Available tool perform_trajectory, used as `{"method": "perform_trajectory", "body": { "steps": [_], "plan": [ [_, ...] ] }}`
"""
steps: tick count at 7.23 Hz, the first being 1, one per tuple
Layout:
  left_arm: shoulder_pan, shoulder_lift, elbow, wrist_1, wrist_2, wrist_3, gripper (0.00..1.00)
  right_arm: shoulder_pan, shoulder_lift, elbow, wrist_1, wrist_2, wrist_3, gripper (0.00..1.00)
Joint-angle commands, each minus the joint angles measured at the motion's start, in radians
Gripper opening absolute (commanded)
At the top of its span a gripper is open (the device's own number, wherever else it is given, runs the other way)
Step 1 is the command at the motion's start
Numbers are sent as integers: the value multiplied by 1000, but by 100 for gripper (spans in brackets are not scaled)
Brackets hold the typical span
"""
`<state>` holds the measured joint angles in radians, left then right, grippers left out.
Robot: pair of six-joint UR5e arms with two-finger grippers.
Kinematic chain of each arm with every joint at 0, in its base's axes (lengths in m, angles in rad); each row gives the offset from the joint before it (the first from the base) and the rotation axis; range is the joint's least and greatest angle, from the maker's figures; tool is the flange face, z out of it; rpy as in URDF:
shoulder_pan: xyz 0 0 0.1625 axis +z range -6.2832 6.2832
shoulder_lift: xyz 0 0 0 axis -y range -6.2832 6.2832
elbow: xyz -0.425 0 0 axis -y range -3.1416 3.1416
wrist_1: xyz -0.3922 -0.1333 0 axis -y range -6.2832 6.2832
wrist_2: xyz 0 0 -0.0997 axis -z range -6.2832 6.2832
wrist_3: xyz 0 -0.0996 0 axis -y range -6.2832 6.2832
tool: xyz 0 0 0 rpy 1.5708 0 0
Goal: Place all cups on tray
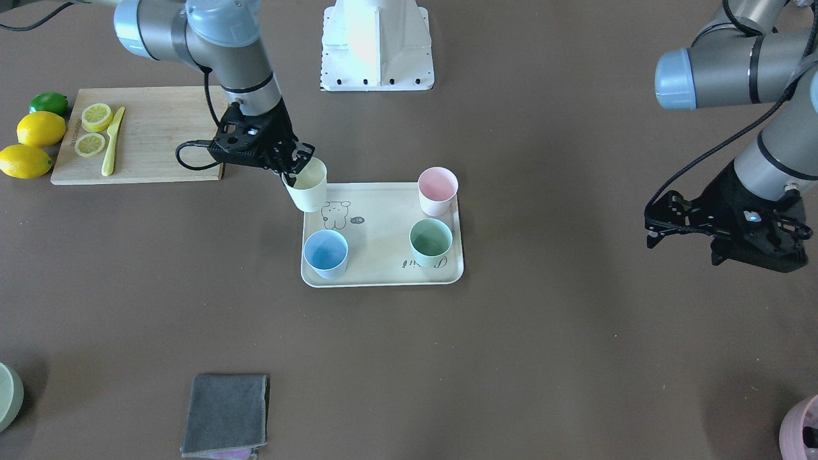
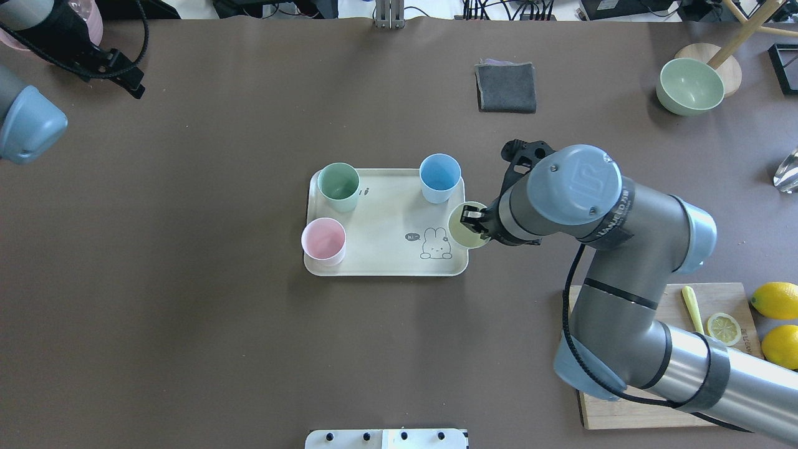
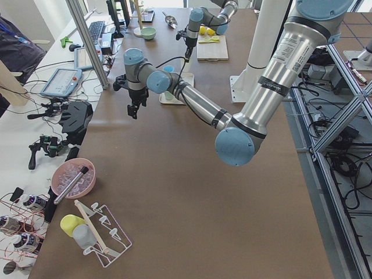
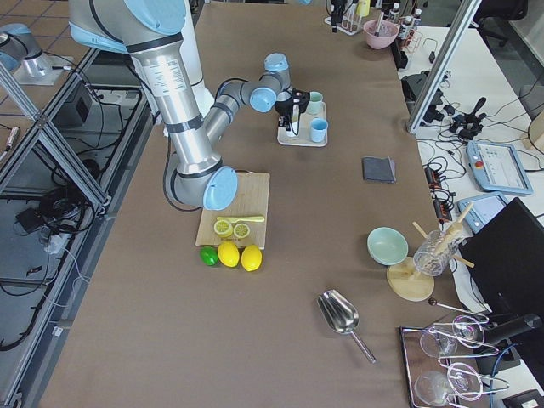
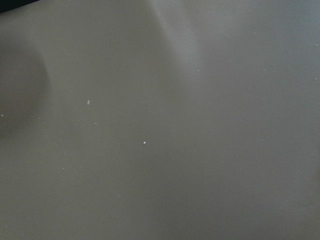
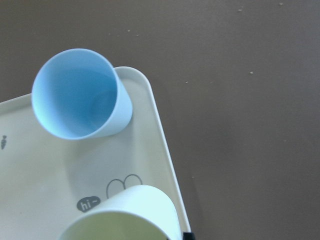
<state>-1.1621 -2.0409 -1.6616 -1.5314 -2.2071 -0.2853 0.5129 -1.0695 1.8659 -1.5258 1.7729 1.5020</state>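
Note:
The cream tray (image 1: 383,271) lies mid-table, also in the overhead view (image 2: 380,249). The light blue cup (image 1: 326,253), the pink cup (image 1: 438,190) and the mint green cup (image 1: 431,241) stand upright on it. My right gripper (image 1: 299,165) is shut on the rim of the pale yellow cup (image 1: 308,188), one finger inside it. It holds the cup tilted over the tray's corner by the rabbit drawing (image 2: 464,234); I cannot tell if the cup touches the tray. My left gripper (image 1: 757,252) hangs far off to the side, nothing by it; its jaws are open.
A wooden cutting board (image 1: 153,134) with lemon slices and a yellow knife lies near the right arm, with lemons (image 1: 39,129) and a lime beside it. A grey cloth (image 1: 227,415), a green bowl (image 2: 691,86) and a mauve pot (image 1: 802,431) sit at the table's far side.

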Motion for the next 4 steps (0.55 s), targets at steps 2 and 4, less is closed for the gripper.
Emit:
{"method": "perform_trajectory", "body": {
  "steps": [2,4],
  "plan": [
    [-14,8,14,-3,0,25,98,-13,74,-79,-2,-10,4,100],
    [-16,10,16,-1,0,26,98,13,71,-50,-8,0,-9,100]
  ]
}}
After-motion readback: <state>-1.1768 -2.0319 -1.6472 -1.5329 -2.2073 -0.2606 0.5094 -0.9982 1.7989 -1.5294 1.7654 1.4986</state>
